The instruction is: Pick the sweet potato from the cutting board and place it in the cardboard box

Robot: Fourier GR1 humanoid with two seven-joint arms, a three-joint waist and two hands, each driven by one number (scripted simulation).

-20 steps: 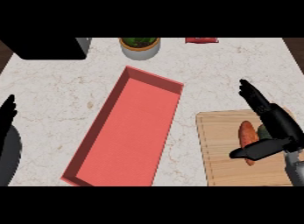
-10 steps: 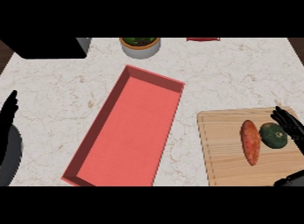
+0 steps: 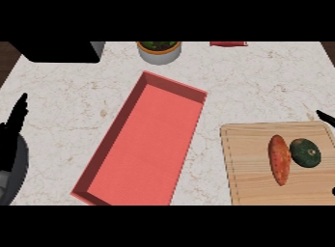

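Note:
An orange sweet potato [image 3: 278,159] lies lengthwise on the wooden cutting board [image 3: 252,185] at the lower right, with a dark green round vegetable [image 3: 305,153] just to its right. The long red open box [image 3: 143,144] lies at an angle in the middle of the counter and holds nothing. My right hand [image 3: 332,121] shows only at the right edge, a straight finger above the board's far corner and a thumb tip lower down, apart from the sweet potato. My left hand [image 3: 5,150] rests open at the left edge, fingers up.
A grey pot with green contents [image 3: 159,50] stands at the back centre. A dark block [image 3: 59,50] sits at the back left and a small red thing [image 3: 228,44] at the back right. Pale marble counter [image 3: 270,82] lies between box and board.
My right hand has drawn back from over the cutting board to the right edge, uncovering the sweet potato and the green vegetable. The left hand has barely moved.

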